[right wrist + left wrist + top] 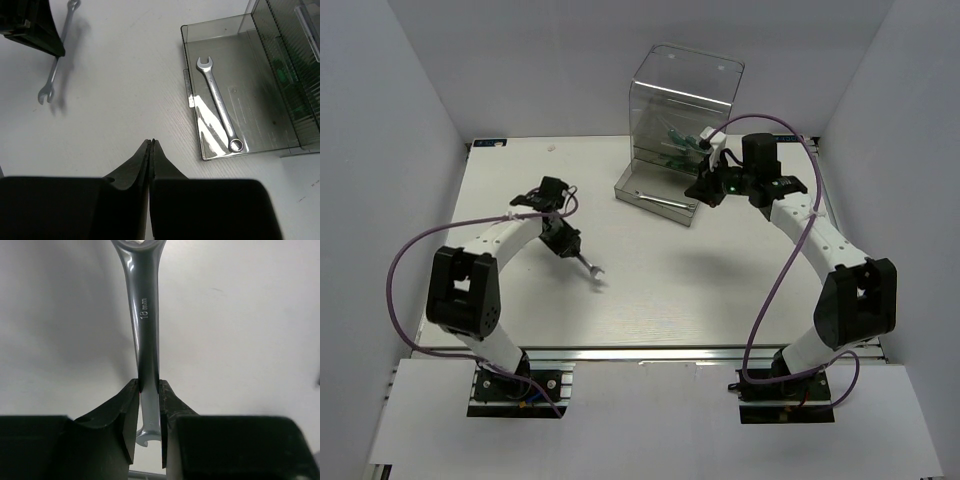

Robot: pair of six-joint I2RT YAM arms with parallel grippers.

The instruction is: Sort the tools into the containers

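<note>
My left gripper [574, 251] is shut on a slim silver wrench [591, 267] and holds it just above the table; in the left wrist view my fingertips [149, 390] pinch its shaft [145, 315], marked 18 mm. My right gripper [151, 142] is shut and empty and hovers beside the clear cabinet [685, 95]. The cabinet's bottom drawer [630, 186] is pulled out with a second wrench [220, 110] lying in it. Green-handled screwdrivers [682, 140] lie in a higher drawer inside the cabinet. The held wrench also shows in the right wrist view [54, 77].
White walls close the table on the left, back and right. The pulled-out drawer's rim [190, 95] lies just left of my right gripper. Purple cables loop over both arms.
</note>
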